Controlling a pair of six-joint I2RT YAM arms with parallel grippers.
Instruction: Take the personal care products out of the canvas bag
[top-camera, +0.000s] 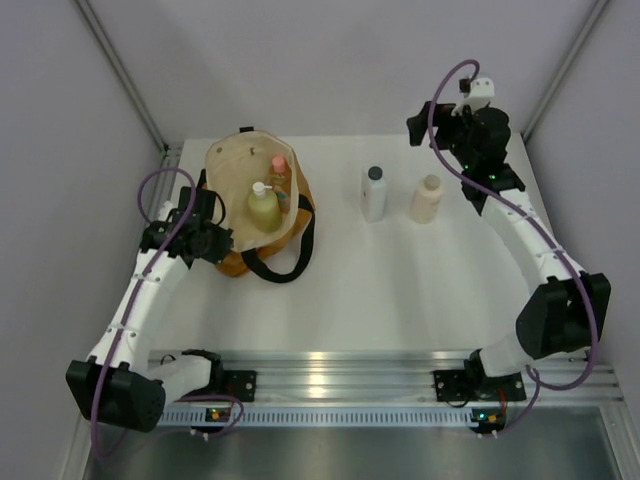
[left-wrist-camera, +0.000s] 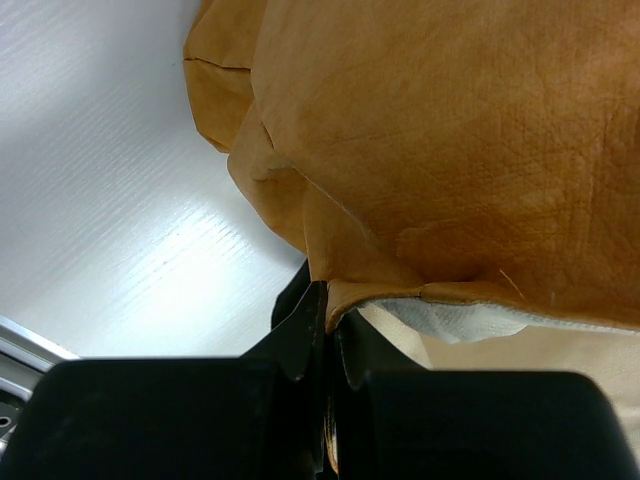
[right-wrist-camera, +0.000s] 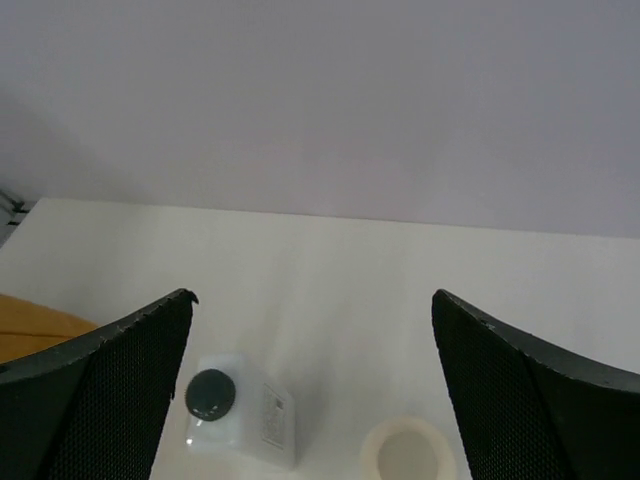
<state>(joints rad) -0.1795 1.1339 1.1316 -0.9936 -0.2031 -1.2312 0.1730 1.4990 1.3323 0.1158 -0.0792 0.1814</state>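
Left fingers (left-wrist-camera: 322, 335) clamp tight on the canvas bag (left-wrist-camera: 450, 150), likely steadying it. Right fingers (right-wrist-camera: 312, 300) gape wide and empty above the white bottle (right-wrist-camera: 240, 412) and beige bottle (right-wrist-camera: 405, 455), standing on the worktop (top-camera: 350, 280). 2 bottles (top-camera: 264, 207) wait inside.

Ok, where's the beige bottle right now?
In the top view the beige bottle stands right of centre, beside the white bottle, near the open right gripper.

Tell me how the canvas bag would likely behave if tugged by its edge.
Probably floppy: the canvas bag creases and folds where the left pincer pinches its edge, so it would likely deform before sliding. The pump bottle and orange-pink bottle inside may anchor it, yet topple if the wall sags.
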